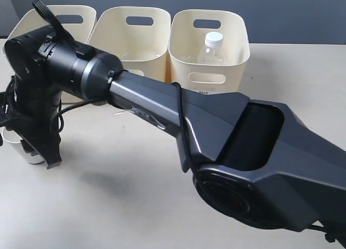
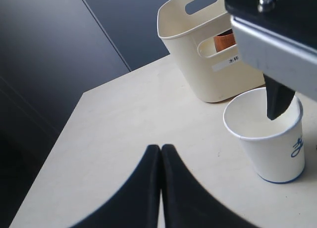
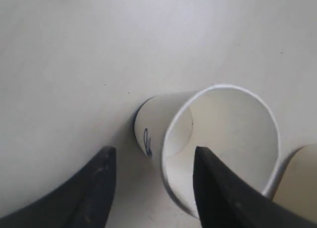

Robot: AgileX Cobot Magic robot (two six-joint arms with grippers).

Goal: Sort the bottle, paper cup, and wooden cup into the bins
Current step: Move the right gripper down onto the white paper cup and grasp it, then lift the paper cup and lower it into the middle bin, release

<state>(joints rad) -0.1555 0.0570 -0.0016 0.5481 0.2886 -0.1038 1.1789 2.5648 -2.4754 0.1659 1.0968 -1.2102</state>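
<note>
The white paper cup (image 1: 31,157) (image 2: 277,149) (image 3: 153,119) stands upright on the table at the far left. My right gripper (image 1: 39,152) (image 3: 153,154) is open and straddles its rim, with one fingertip (image 2: 277,104) inside the cup and the other outside. My left gripper (image 2: 161,150) is shut and empty, a little way from the cup. The clear bottle (image 1: 212,46) with its white cap stands in the right bin (image 1: 232,65). The brown wooden cup (image 2: 225,40) shows through the cut-out of the left bin (image 2: 198,69) (image 1: 81,17).
The three cream bins stand in a row along the back, with the middle bin (image 1: 135,38) between the other two. My right arm (image 1: 216,130) stretches across the table from the lower right. The table's edge (image 2: 74,104) runs well away from the cup.
</note>
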